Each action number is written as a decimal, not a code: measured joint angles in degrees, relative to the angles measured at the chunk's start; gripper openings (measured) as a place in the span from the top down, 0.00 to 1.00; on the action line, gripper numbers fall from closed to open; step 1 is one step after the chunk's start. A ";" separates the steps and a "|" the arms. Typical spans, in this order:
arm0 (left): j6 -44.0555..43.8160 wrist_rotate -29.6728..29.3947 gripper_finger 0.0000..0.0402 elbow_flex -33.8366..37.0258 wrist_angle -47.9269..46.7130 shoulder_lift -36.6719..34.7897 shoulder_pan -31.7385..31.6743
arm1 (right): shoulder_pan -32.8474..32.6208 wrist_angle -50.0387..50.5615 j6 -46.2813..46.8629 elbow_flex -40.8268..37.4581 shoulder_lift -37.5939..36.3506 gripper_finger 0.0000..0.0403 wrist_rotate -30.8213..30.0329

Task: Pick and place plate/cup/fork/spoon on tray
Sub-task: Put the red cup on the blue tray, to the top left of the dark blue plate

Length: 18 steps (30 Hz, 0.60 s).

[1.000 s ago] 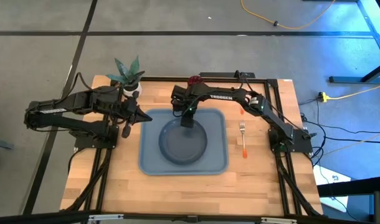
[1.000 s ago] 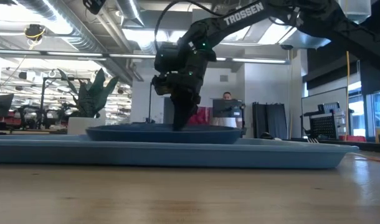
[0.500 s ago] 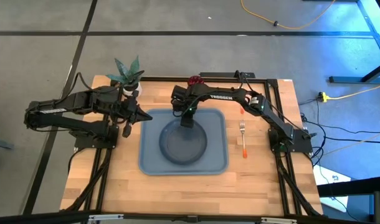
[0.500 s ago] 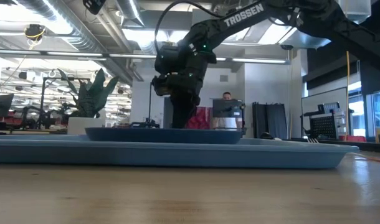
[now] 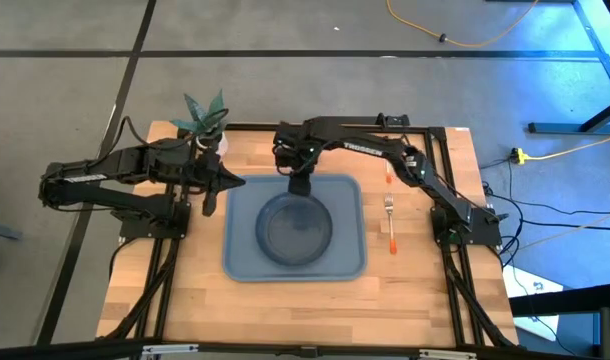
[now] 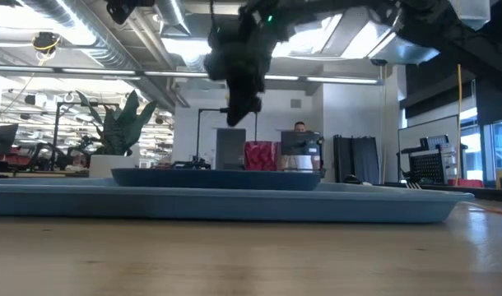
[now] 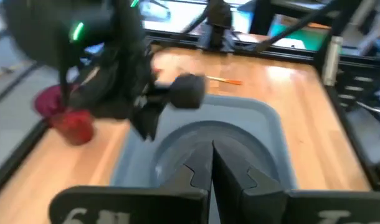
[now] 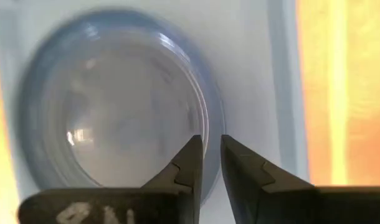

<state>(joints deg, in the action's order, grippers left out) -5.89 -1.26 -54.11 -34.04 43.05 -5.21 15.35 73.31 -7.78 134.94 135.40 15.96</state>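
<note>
The dark grey-blue plate [image 5: 293, 228] lies flat in the middle of the light blue-grey tray [image 5: 247, 262]; it also shows in the low view [image 6: 218, 178]. My right gripper [image 5: 300, 186] hangs above the tray's far edge, clear of the plate [image 8: 115, 106], its fingers slightly apart and empty. My left gripper [image 5: 237, 183] is shut and empty at the tray's far left corner. The dark red cup [image 7: 71, 124] stands on the table beyond the tray's far edge. The fork [image 5: 390, 210] lies on the table right of the tray. I cannot make out the spoon.
A white pot with a green plant [image 5: 207, 125] stands at the far left corner of the table. Bare wood lies in front of the tray [image 5: 295, 310] and to its right around the fork. A person stands in the room behind the table [image 6: 299, 128].
My right gripper has risen from the plate's far rim and drawn a little toward the table's far edge; it now hangs well above the plate. The plate stays flat on the tray.
</note>
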 joint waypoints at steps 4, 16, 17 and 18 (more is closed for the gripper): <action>-1.23 -10.51 0.94 0.00 -0.07 0.00 -0.01 | -1.17 0.26 1.06 -3.03 -6.93 0.85 -2.43; 1.77 -23.84 0.92 0.02 0.63 -0.31 -0.38 | -6.75 1.15 9.45 -2.26 -23.79 0.85 -12.14; 1.10 -24.83 0.92 0.02 0.63 -0.31 -0.63 | -7.32 1.19 10.09 -2.26 -24.89 0.85 -12.67; 1.05 -25.06 0.92 0.02 0.65 -0.21 -0.96 | -7.84 1.17 10.61 -2.26 -25.92 0.85 -13.63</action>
<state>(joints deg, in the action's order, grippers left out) -4.84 -26.32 -54.08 -33.39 42.83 -6.18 7.50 74.48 2.83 132.68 109.48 2.33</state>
